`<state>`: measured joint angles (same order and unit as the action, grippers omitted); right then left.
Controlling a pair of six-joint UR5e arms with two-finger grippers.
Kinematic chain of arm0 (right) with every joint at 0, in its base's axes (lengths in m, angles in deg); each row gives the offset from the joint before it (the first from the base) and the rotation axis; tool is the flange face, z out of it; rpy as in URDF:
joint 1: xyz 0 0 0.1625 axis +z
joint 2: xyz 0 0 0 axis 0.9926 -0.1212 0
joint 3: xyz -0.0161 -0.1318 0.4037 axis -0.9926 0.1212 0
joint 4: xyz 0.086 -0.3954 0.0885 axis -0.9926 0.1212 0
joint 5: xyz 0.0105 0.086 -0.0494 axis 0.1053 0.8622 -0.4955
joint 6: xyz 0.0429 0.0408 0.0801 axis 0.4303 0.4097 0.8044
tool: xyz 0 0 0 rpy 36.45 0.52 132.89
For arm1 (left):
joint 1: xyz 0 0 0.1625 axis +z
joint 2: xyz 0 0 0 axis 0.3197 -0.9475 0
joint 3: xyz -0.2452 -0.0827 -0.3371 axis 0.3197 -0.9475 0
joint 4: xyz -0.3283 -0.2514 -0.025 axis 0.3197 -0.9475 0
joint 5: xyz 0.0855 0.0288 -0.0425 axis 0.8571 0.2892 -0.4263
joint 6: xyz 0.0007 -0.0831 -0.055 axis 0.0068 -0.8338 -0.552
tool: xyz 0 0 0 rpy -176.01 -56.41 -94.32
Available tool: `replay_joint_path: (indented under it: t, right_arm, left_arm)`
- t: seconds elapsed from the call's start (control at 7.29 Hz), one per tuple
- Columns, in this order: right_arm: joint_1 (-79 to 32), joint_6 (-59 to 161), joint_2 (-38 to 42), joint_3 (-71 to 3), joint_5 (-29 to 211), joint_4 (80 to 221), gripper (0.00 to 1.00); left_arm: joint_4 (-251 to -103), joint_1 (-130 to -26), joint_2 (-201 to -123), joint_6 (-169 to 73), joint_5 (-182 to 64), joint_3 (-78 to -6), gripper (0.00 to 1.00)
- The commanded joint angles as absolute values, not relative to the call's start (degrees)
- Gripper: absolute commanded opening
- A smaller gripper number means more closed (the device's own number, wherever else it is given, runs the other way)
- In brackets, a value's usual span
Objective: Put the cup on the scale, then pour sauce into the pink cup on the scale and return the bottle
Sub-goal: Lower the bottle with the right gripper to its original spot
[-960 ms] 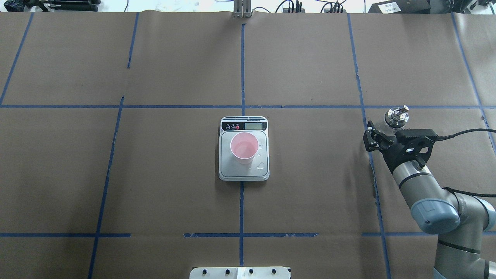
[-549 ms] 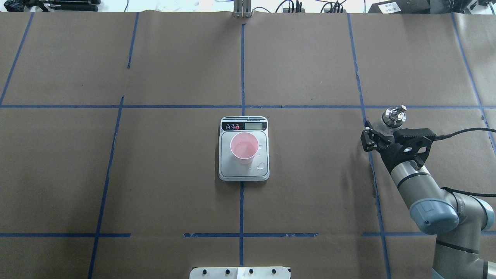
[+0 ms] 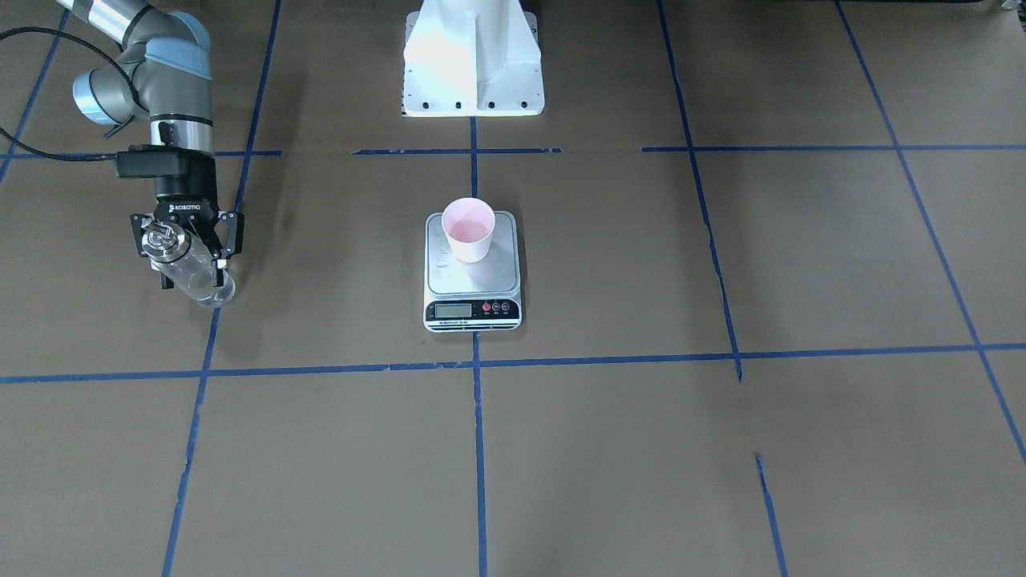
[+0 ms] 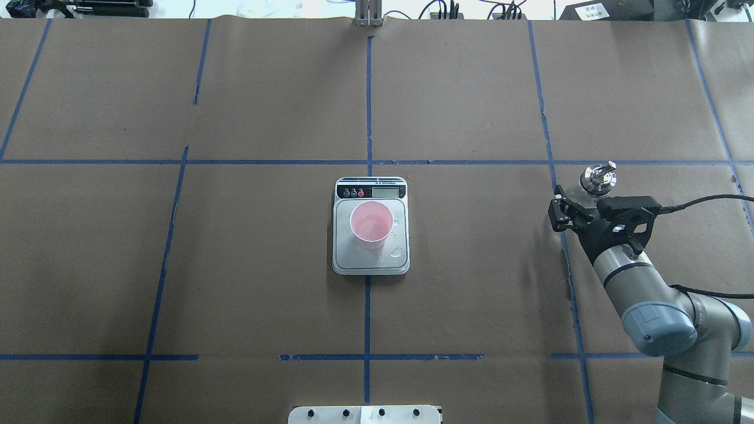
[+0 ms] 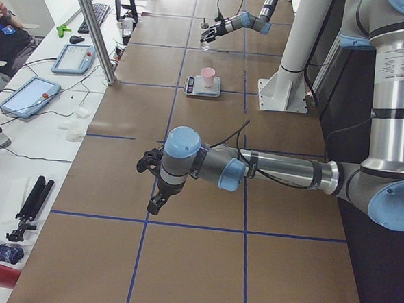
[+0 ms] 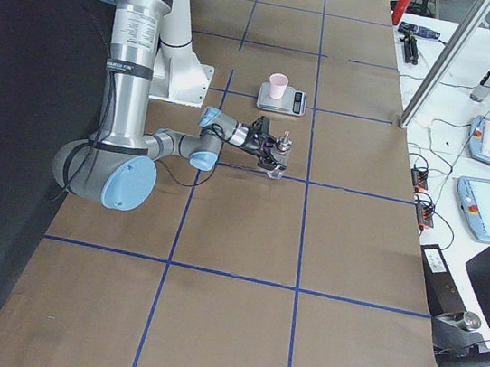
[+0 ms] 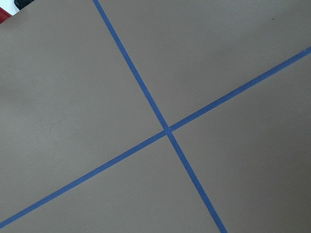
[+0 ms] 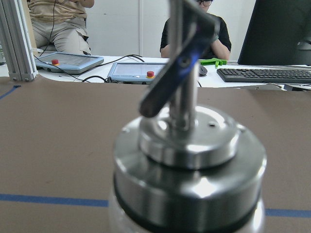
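Note:
The pink cup [image 4: 371, 225] stands on the scale [image 4: 371, 266] at the table's middle, with clear liquid in it. It also shows in the front view [image 3: 469, 228] on the scale [image 3: 473, 282]. My right gripper [image 4: 586, 197] is shut on the clear bottle [image 4: 598, 176], upright and low at the table's right side. In the front view the gripper [image 3: 191, 260] holds the bottle [image 3: 196, 280], whose base is at the paper. The right wrist view is filled by the bottle's collar and spout [image 8: 189, 160]. My left gripper [image 5: 150, 189] hovers over bare paper; it is open.
Droplets [image 4: 397, 252] lie on the scale's platform beside the cup. The white robot base [image 3: 473, 64] stands at the near table edge. Blue tape lines cross the brown paper. Operators, tablets [image 8: 141, 70] and a keyboard lie beyond the far edge.
The right gripper has kept the bottle in almost the same place; over the last half second it has hardly moved. Cup and scale are unchanged.

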<state>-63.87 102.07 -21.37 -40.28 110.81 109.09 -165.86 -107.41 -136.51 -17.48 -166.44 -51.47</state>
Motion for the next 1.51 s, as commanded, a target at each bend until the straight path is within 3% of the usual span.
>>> replay_joint_path:
  t: [0.0, 0.41, 0.55, 0.82, 1.1, 1.37]
  right_arm:
    - [-63.9, 102.0, -21.4, -39.9, 110.9, 109.0, 0.0]
    - [-63.9, 102.1, -21.5, -40.7, 112.7, 108.8, 0.0]
    - [-63.9, 102.0, -21.5, -40.6, 112.9, 108.9, 0.26]
    - [-63.8, 102.0, -21.5, -40.6, 113.0, 108.9, 0.44]
    - [-63.8, 101.3, -21.5, -40.7, 112.9, 108.9, 0.55]
    - [-63.8, 101.2, -21.5, -40.9, 113.0, 108.9, 0.6]
  left_arm:
    - [-165.8, -107.4, -136.5, -17.5, -166.4, -51.5, 1.0]
    - [-165.8, -107.4, -136.4, -17.5, -166.4, -51.5, 1.0]
    - [-165.9, -107.4, -136.4, -17.5, -166.4, -51.5, 1.0]
    - [-165.9, -107.4, -136.4, -17.5, -166.4, -51.5, 1.0]
    - [-165.9, -107.5, -136.4, -17.5, -166.4, -51.5, 1.0]
    - [-165.9, -107.5, -136.3, -17.5, -166.5, -51.5, 1.0]
